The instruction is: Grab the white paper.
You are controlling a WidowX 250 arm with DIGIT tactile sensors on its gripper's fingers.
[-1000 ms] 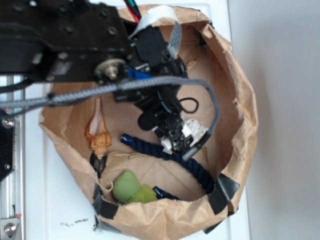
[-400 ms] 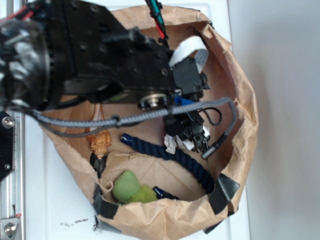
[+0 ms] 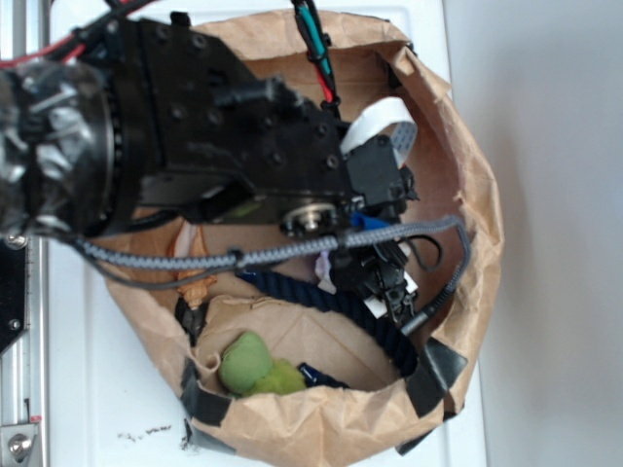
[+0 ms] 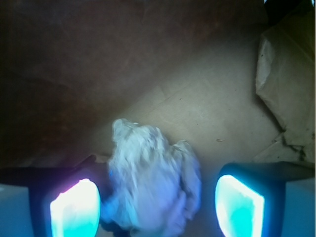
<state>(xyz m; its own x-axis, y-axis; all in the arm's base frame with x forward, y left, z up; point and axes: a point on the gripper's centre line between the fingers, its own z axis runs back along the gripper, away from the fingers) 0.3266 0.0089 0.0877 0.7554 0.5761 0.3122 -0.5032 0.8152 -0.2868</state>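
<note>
So the arm has swung further over the brown paper bag [image 3: 467, 195] compared to a second ago, and the gripper [image 3: 382, 284] has shifted toward the bag's right side and dropped lower, right over where the white paper [image 4: 150, 180] was sitting. From the outside view the wad is now almost totally hidden under the tool, only a sliver of pale stuff shows beside it.

The wrist view tells the real story: the crumpled paper sits between the two fingers, closer to the left finger [image 4: 74, 207] than the right one [image 4: 239, 205]. The jaws are spread wide, with a clear gap on the right side, so nothing is gripped yet. The wad rests on the bag floor directly below and slightly ahead of the tool.

Looks like the lineup is basically done and the next thing needed is just closing the fingers, maybe a touch lower first. The blue rope [image 3: 292, 290] lies just beside the tool and could get snagged. The green ball [image 3: 255, 366] is well off to the side, no issue there
</note>
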